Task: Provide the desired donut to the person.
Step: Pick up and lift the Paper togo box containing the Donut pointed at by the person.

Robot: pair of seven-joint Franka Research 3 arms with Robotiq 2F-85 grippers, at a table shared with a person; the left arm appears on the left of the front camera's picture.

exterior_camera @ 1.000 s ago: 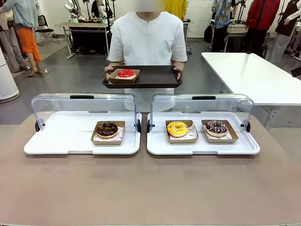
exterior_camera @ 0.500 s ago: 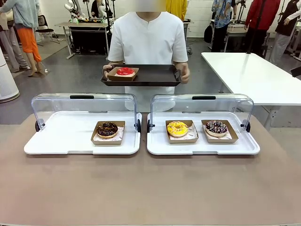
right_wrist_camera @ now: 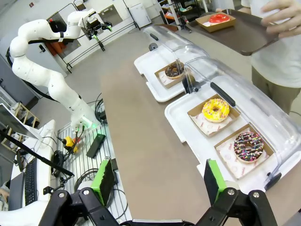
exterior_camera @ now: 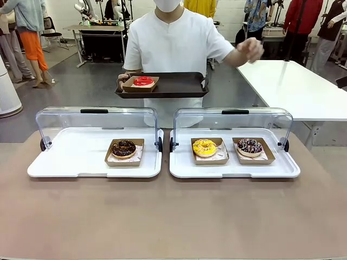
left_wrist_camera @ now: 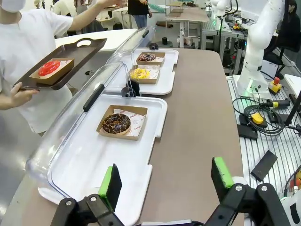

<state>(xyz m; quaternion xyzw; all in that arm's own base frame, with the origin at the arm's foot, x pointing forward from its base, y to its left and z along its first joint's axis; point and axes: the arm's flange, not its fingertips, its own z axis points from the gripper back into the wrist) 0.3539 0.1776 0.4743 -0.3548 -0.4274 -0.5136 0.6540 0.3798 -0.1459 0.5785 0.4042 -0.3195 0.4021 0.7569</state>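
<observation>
The person [exterior_camera: 173, 43] in white stands across the table, one hand under a dark tray [exterior_camera: 181, 86] that carries a red donut [exterior_camera: 143, 81]. Their other hand [exterior_camera: 250, 50] is raised out to the right. A chocolate donut [exterior_camera: 123, 148] sits in the left white tray [exterior_camera: 65, 162]. A yellow donut [exterior_camera: 204, 147] and a dark sprinkled donut [exterior_camera: 249, 145] sit in the right tray [exterior_camera: 282, 168]. My left gripper [left_wrist_camera: 165, 179] hangs open above the table's near end, well short of the chocolate donut [left_wrist_camera: 116, 123]. My right gripper [right_wrist_camera: 158, 180] is open too, high up and well short of the yellow donut [right_wrist_camera: 215, 109].
Both white trays have clear lids [exterior_camera: 97, 122] tipped up at the far side. Each donut lies in a brown paper boat. A white table [exterior_camera: 293, 86] stands at the back right. My left arm [right_wrist_camera: 47, 70] shows raised in the right wrist view. Other people stand farther back.
The person took one hand off the dark tray and swung it up and out to the right. The tray stays level in the other hand. Neither gripper has moved.
</observation>
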